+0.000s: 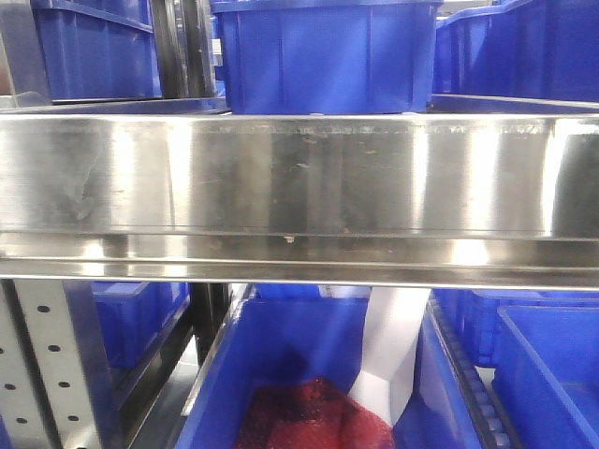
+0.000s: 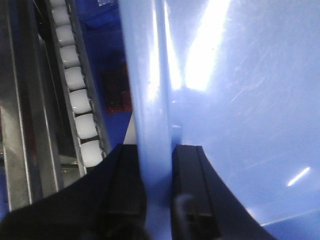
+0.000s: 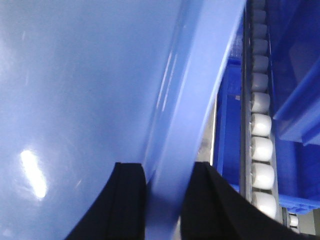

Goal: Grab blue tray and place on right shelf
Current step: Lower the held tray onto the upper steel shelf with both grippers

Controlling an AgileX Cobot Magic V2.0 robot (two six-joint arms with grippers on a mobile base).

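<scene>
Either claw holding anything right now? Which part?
Both hold the blue tray by its rim: the left claw is shut on one side's rim, the right claw on the opposite side's.

On my left wrist feed I see the matte black plastic left gripper (image 2: 156, 146). It has two flat, square-tipped fingers (image 2: 187, 170) with a raised lengthwise ridge, and they widen into a curved black housing. The matte black right gripper (image 3: 165, 164) looks alike, its fingers (image 3: 127, 195) flaring outward in smooth curves.
</scene>
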